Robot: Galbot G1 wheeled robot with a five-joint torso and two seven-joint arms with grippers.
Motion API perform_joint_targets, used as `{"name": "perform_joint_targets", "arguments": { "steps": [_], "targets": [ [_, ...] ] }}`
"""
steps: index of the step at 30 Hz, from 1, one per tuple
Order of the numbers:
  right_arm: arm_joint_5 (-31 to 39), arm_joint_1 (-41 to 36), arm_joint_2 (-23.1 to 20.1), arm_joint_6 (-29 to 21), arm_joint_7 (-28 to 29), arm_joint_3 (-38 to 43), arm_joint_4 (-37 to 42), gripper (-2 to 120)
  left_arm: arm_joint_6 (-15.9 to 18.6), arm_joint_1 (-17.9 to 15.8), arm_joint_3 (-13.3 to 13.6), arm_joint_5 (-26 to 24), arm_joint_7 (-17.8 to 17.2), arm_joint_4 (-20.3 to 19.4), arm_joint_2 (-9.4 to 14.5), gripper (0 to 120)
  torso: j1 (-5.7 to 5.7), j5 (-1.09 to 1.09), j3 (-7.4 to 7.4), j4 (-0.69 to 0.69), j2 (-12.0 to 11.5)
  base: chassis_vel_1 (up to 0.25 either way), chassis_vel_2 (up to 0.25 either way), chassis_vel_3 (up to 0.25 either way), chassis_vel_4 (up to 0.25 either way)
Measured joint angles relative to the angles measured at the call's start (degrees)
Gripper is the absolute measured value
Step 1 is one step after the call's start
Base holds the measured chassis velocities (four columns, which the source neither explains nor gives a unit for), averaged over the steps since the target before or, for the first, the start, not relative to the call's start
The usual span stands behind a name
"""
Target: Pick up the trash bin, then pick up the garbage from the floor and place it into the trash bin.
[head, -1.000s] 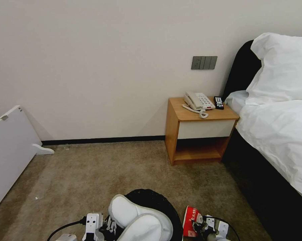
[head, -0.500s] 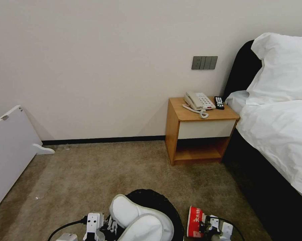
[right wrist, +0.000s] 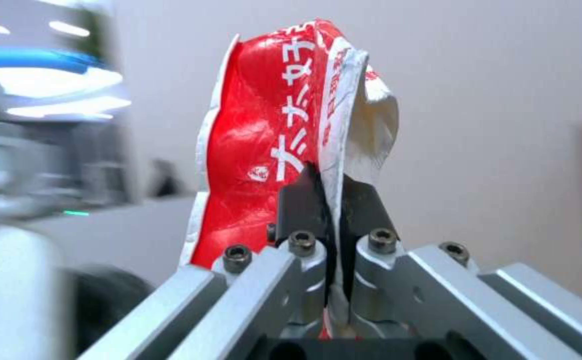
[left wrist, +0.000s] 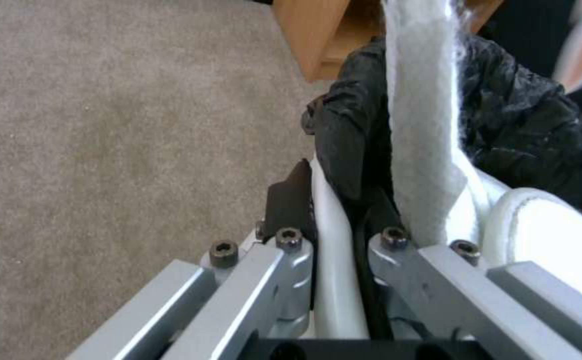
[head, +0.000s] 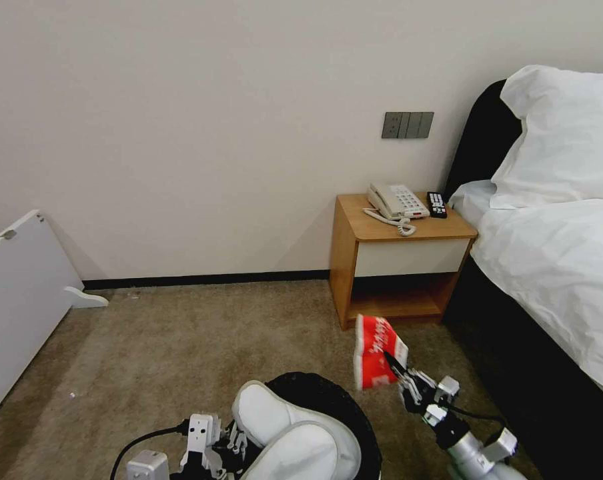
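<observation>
Since the earlier moments the right pincer (head: pixel 396 371) has risen from the lower edge of the head view and now stands higher, in front of the nightstand (head: pixel 398 263), with the red snack packet (head: pixel 376 350) lifted together with it. In the right wrist view its two black fingertips (right wrist: pixel 302 200) are pressed together on the lower edge of the packet (right wrist: pixel 270 140) — the packet stands upright above them, crumpled, with white letters on the red side. The packet is off the floor, held just to the right of the trash bin (head: pixel 321 400) and a little higher than its rim.

The left pincer (head: pixel 231 448) stays low at the left side of the bin. In the left wrist view its fingers (left wrist: pixel 289 200) pinch the white wall of the bin (left wrist: pixel 331 280), one finger outside and one inside, where the black bag liner (left wrist: pixel 524 125) folds over the rim. The bin is held above the carpet (head: pixel 181 347), and two white slippers (head: pixel 285 433) stick out of it, soles up — they cover most of the opening.

On the nightstand lie a telephone (head: pixel 396 201) and a remote control (head: pixel 437 204). The bed (head: pixel 555 260) with white sheets is on the right, and a white board (head: pixel 18 300) leans at the left.
</observation>
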Motion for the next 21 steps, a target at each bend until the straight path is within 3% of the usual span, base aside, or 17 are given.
{"name": "perform_joint_targets", "arguments": {
  "steps": [1,2,5,7,8,13,16,18,19,21],
  "targets": [
    [2.3,0.7,-1.3,-0.2,-4.4,-1.4,1.5,0,0.0,0.0,-0.1,-0.1,0.0,0.0,0.1,4,0.00,0.01,0.00,0.01,0.0,0.000,0.000,0.000,0.000],
    [2.3,0.7,-1.3,-0.2,-4.4,-1.4,1.5,0,0.0,0.0,-0.1,-0.1,0.0,0.0,0.1,4,0.00,0.01,0.00,0.01,0.0,0.000,0.000,0.000,0.000],
    [8.3,1.6,-6.5,-4.3,-15.2,-5.0,6.2,0,0.0,0.3,-0.3,-0.1,0.1,-0.3,0.2,4,0.00,-0.01,0.00,-0.03,0.0,0.000,0.000,0.000,0.000],
    [9.4,1.9,-8.4,-5.9,-17.7,-6.2,7.3,0,0.0,0.4,-0.3,-0.1,0.1,-0.4,0.1,4,0.00,0.00,0.00,-0.02,0.0,0.000,0.000,0.000,0.000],
    [9.4,1.9,-8.4,-5.9,-17.7,-6.2,7.3,0,0.0,0.4,-0.3,-0.1,0.1,-0.4,0.1,4,0.00,0.00,0.00,-0.02,0.0,0.000,0.000,0.000,0.000],
    [10.8,4.4,-16.6,-11.4,-21.8,-9.2,9.3,0,0.1,0.7,-0.2,0.1,0.1,-0.8,-0.2,4,0.00,0.01,0.00,-0.02,0.0,0.000,0.000,0.000,0.000],
    [11.3,5.2,-18.4,-12.7,-22.2,-9.7,9.7,0,0.1,0.8,-0.2,0.2,0.1,-0.9,-0.3,4,0.00,0.00,0.00,-0.02,0.0,0.000,0.000,0.000,0.000],
    [11.2,8.4,-24.9,-16.4,-23.9,-11.8,10.3,0,0.1,0.9,-0.1,0.6,0.0,-0.9,-0.6,4,0.00,-0.01,0.00,-0.01,0.0,0.000,0.000,0.000,0.000],
    [11.2,8.4,-24.9,-16.4,-23.9,-11.8,10.3,0,0.1,0.9,-0.1,0.6,0.0,-0.9,-0.6,4,0.00,-0.01,0.00,-0.01,0.0,0.000,0.000,0.000,0.000],
    [9.9,11.1,-28.9,-18.6,-24.3,-13.2,10.3,0,0.1,1.1,-0.1,0.7,0.0,-1.1,-0.9,4,0.00,0.01,0.00,-0.01,0.0,0.000,0.000,0.000,0.000]
  ]
}}
